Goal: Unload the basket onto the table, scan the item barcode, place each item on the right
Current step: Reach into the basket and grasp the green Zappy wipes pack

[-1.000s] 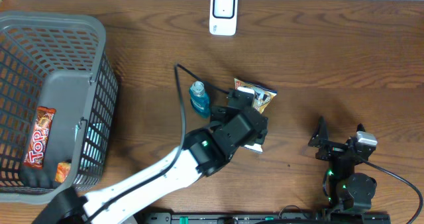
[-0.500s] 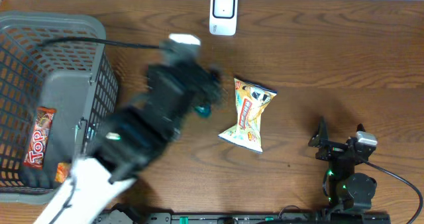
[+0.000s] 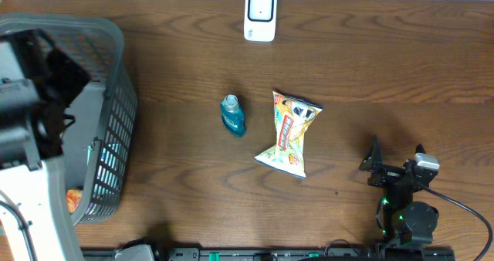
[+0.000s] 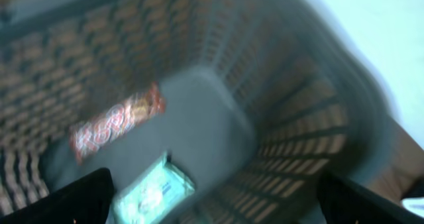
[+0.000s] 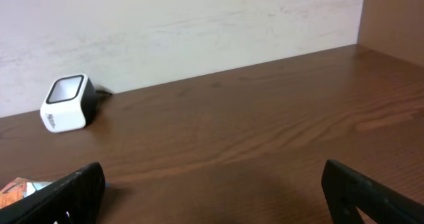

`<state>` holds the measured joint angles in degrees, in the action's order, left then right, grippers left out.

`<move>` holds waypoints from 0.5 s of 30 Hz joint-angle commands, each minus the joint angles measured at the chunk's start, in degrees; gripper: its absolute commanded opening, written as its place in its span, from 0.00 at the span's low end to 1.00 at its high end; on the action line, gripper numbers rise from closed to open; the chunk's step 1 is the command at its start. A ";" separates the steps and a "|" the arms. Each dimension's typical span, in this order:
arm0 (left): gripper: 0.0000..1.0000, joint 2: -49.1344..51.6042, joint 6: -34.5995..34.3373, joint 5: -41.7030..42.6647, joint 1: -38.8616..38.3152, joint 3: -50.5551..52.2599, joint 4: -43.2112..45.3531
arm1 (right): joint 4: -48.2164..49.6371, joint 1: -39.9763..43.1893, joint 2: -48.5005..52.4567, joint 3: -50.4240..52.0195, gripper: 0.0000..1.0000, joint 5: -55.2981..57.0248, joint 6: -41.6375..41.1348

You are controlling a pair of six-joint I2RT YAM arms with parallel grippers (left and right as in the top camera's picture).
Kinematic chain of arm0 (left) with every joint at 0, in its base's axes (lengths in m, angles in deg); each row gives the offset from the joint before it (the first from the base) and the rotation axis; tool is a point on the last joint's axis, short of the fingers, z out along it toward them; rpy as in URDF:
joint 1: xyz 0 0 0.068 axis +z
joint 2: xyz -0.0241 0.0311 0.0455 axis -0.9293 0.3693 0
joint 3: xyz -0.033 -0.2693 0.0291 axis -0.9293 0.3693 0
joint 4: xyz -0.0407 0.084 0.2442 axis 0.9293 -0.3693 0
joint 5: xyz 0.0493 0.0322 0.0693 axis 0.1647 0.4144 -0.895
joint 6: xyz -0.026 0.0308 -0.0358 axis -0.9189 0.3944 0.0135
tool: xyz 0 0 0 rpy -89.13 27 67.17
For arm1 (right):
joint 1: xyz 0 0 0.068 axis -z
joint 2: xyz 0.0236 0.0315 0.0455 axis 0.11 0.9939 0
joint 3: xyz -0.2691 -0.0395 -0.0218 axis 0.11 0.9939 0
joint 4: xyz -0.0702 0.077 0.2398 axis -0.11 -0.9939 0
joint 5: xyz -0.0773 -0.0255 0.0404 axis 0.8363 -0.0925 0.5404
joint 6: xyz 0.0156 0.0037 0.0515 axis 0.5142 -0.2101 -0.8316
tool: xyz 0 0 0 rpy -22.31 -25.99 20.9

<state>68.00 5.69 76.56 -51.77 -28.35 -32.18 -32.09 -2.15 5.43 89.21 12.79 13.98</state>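
Above basket (image 3: 116, 45), left fingers (image 4: 66, 201) held apart, empty; right fingers (image 5: 66, 196) held apart, empty, near surface (image 3: 386, 76) front edge; snack bag (image 3: 292, 133) laid beside blue bottle (image 3: 232, 115)

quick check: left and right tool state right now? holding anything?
Left tool: open, holding nothing, over the basket.
Right tool: open, holding nothing.

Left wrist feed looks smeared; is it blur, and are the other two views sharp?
Left wrist: motion-blurred throughout, basket mesh streaked, candy bar label unreadable. Overhead: crisp on the bottle and snack bag. Right wrist: sharp, scanner clear, even lighting.
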 commanded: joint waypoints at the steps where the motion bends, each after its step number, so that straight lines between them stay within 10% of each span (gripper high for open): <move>1: 0.98 3.96 -9.11 11.17 8.61 0.85 -3.87 | -0.26 -0.09 -0.31 0.04 0.99 -0.11 0.57; 15: 0.98 12.04 -15.47 14.32 14.67 22.88 1.55 | -0.26 -0.09 -0.31 0.04 0.99 -0.11 0.57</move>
<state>79.97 -5.67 89.96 -37.30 -9.86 -31.68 -32.11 -2.15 5.43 89.21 12.79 13.98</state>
